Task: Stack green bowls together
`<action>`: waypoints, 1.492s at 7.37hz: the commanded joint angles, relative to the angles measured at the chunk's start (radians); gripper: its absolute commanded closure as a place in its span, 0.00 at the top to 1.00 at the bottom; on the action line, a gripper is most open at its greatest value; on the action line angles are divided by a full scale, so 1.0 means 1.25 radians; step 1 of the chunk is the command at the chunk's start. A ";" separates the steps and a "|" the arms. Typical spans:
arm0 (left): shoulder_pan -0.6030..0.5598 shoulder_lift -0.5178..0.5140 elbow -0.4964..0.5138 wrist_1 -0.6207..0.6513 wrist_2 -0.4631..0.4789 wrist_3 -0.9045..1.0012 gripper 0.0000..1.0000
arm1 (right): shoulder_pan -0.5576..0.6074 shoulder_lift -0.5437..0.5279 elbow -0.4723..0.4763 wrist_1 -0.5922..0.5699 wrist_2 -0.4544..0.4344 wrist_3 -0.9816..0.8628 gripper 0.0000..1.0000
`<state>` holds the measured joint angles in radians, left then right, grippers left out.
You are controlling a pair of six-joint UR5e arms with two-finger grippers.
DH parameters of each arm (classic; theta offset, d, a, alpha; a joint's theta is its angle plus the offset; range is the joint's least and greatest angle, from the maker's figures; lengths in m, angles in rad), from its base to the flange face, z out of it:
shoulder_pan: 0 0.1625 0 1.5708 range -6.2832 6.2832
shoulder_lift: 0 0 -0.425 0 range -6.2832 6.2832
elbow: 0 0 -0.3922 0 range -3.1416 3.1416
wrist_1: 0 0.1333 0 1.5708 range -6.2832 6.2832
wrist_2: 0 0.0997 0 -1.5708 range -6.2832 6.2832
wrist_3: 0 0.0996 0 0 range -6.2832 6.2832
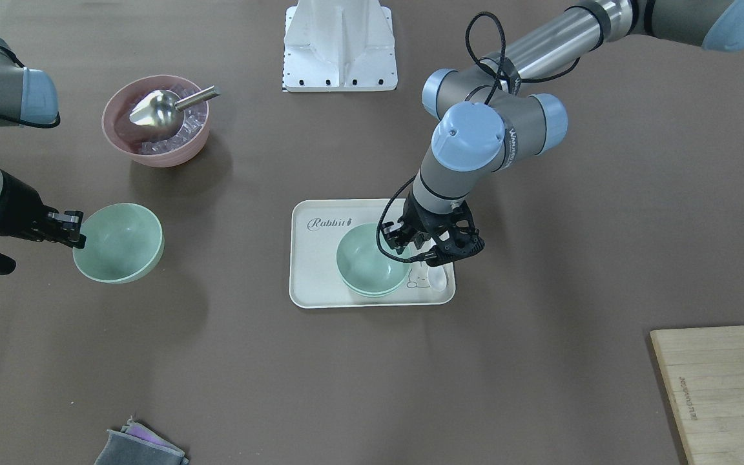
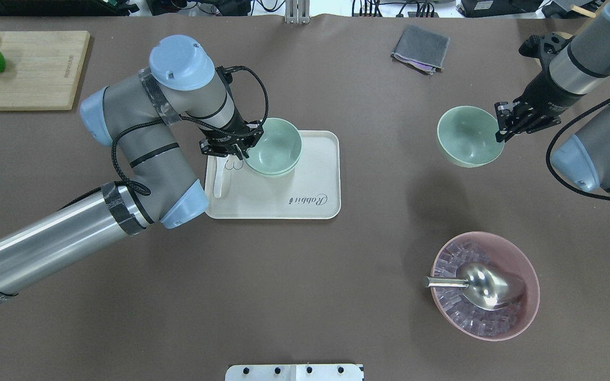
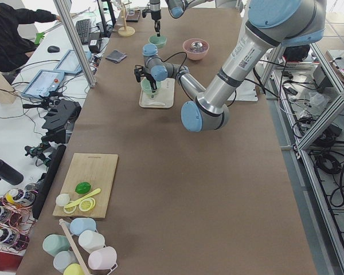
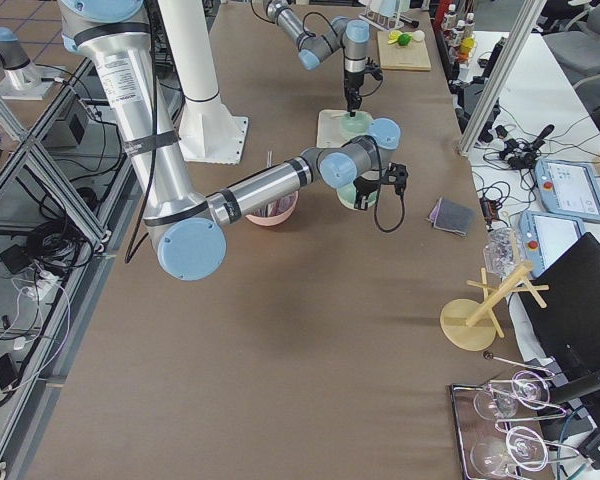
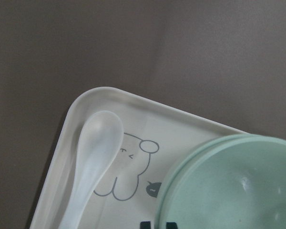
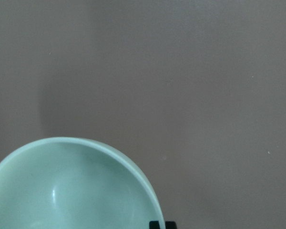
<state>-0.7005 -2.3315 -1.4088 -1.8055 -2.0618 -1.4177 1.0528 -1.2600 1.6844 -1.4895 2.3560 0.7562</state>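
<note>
Two green bowls (image 1: 365, 261) sit nested on the white tray (image 1: 320, 284); both rims show in the left wrist view (image 5: 233, 191). My left gripper (image 1: 420, 248) stands over the stack's rim with its fingertips either side of the upper bowl's rim (image 5: 157, 224), slightly apart, so it reads as open. My right gripper (image 1: 78, 231) is shut on the rim of the third green bowl (image 1: 120, 242) and holds it above the table, its shadow below. That bowl also shows in the right wrist view (image 6: 71, 191) and the overhead view (image 2: 469, 135).
A white spoon (image 5: 93, 157) lies on the tray beside the stack. A pink bowl (image 2: 527, 317) with ice cubes and a metal scoop (image 2: 487, 286) stands near the robot's right. A cutting board (image 2: 29, 69) with fruit and a grey cloth (image 2: 420, 47) lie at the far edge.
</note>
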 commanded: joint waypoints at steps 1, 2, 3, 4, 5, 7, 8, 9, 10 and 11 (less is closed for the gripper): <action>-0.009 -0.001 -0.014 0.000 -0.006 0.004 0.98 | 0.000 0.005 0.001 -0.001 0.004 0.000 0.00; -0.027 0.000 -0.029 0.004 -0.022 0.005 0.98 | 0.003 0.019 0.001 -0.002 0.005 0.001 0.00; -0.053 0.002 -0.040 0.009 -0.069 0.008 0.98 | 0.012 0.036 0.002 -0.005 0.009 0.015 0.00; -0.069 0.019 -0.058 0.011 -0.081 0.009 0.98 | 0.024 0.076 0.006 -0.045 0.011 0.024 0.00; -0.073 0.061 -0.102 0.013 -0.081 0.049 0.98 | 0.028 0.135 0.013 -0.122 0.015 0.025 0.00; -0.095 0.115 -0.147 0.014 -0.080 0.060 0.98 | 0.016 0.200 0.032 -0.152 0.012 0.096 0.00; -0.101 0.121 -0.149 0.014 -0.081 0.062 0.98 | -0.003 0.238 0.029 -0.155 0.008 0.126 0.00; -0.103 0.124 -0.154 0.014 -0.080 0.062 0.98 | -0.036 0.265 0.023 -0.155 -0.010 0.152 0.00; -0.108 0.124 -0.154 0.012 -0.081 0.062 0.98 | -0.082 0.298 0.013 -0.155 -0.052 0.180 0.00; -0.111 0.131 -0.163 0.014 -0.081 0.062 0.98 | -0.125 0.344 -0.024 -0.151 -0.094 0.225 0.00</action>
<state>-0.8336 -2.1757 -1.6028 -1.7892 -2.1625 -1.3409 0.9631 -0.8941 1.6949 -1.6813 2.2990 0.9766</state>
